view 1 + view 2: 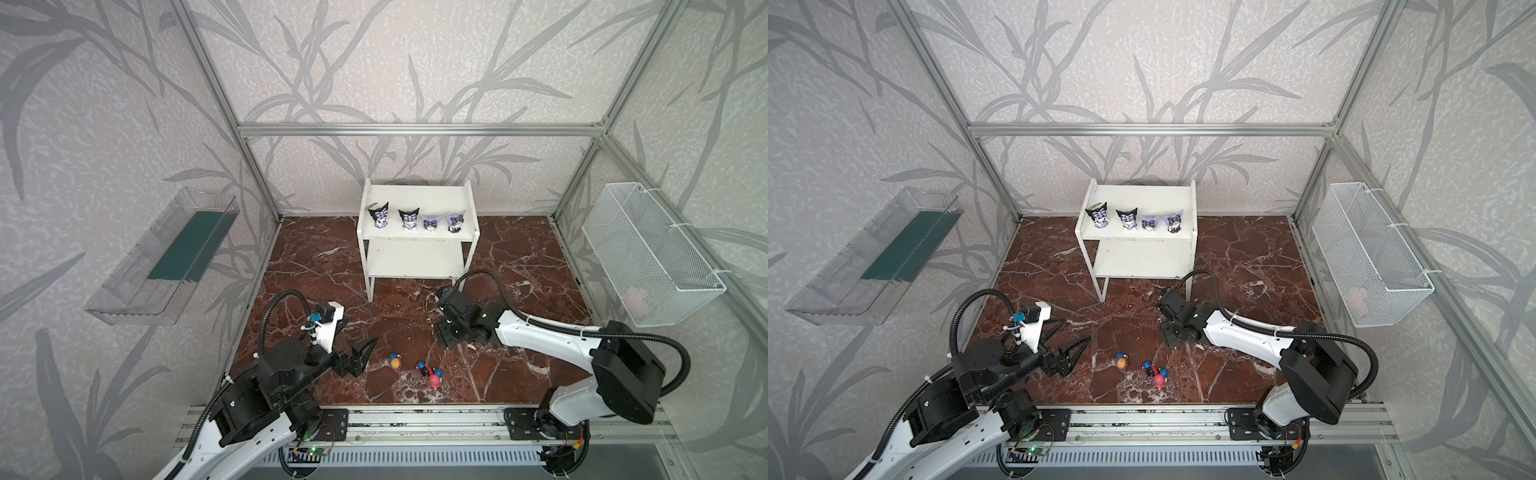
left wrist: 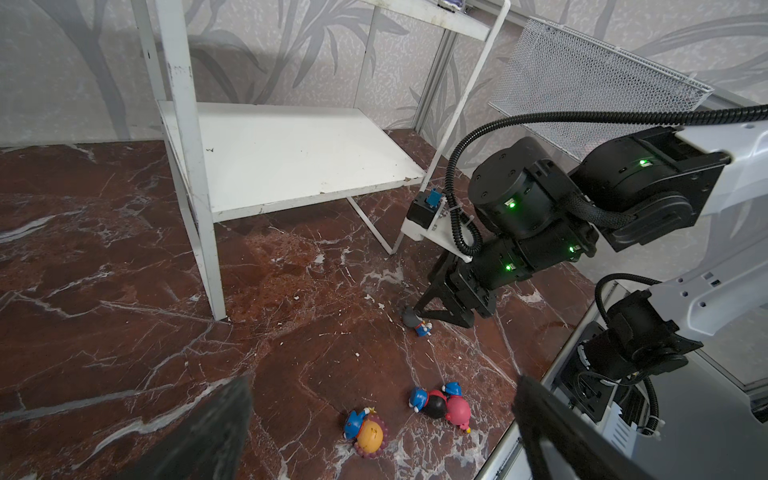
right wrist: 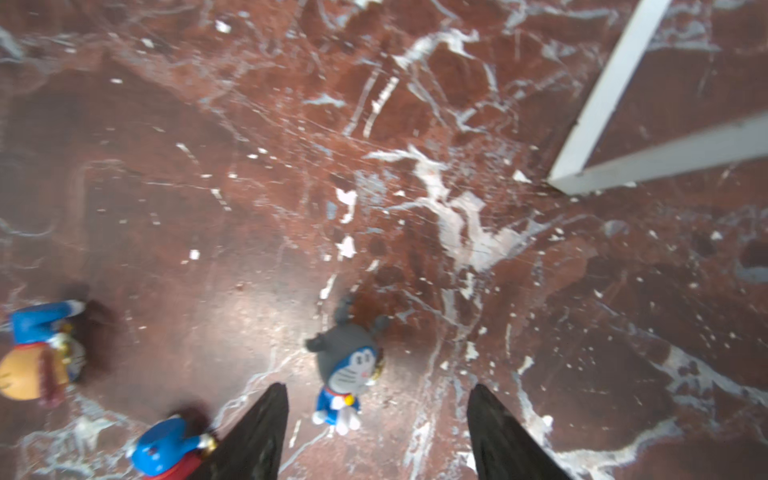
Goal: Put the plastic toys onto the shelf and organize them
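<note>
The right pincer (image 3: 379,388) is hovering, released, over the grey-headed figurine (image 3: 347,365) lying on the bench (image 3: 208,166). The left pincer (image 1: 368,355) is hanging spread wide.

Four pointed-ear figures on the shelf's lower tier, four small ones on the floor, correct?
No: the pointed-ear figures stand on the shelf's top tier, as both top views show. The four small ones are on the floor.
</note>
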Available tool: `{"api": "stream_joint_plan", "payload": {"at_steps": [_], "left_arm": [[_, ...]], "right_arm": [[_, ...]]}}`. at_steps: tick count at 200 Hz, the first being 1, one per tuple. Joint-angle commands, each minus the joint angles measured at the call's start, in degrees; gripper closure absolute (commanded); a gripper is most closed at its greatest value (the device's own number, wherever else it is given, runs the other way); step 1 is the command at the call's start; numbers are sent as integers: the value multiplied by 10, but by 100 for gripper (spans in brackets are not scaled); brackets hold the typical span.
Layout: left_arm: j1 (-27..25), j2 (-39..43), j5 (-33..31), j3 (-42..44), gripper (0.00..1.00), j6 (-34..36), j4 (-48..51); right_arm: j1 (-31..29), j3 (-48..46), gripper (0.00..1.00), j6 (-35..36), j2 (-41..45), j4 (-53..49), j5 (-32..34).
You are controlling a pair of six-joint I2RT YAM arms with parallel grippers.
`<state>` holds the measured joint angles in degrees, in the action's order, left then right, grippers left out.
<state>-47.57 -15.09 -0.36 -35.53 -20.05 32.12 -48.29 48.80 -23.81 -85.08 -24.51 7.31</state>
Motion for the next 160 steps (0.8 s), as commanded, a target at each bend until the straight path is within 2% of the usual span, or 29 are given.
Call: {"api": "stream_joint_plan", "payload": {"at_steps": [1,160], "left_arm": [[-1,-4,0,-1,0,5,-10],[-1,-3,4,-1,0,5,-10]], "right_arm": [[9,-13,31,-1,5,4,9],[9,-18,31,-3,-59,70,-55]]}}
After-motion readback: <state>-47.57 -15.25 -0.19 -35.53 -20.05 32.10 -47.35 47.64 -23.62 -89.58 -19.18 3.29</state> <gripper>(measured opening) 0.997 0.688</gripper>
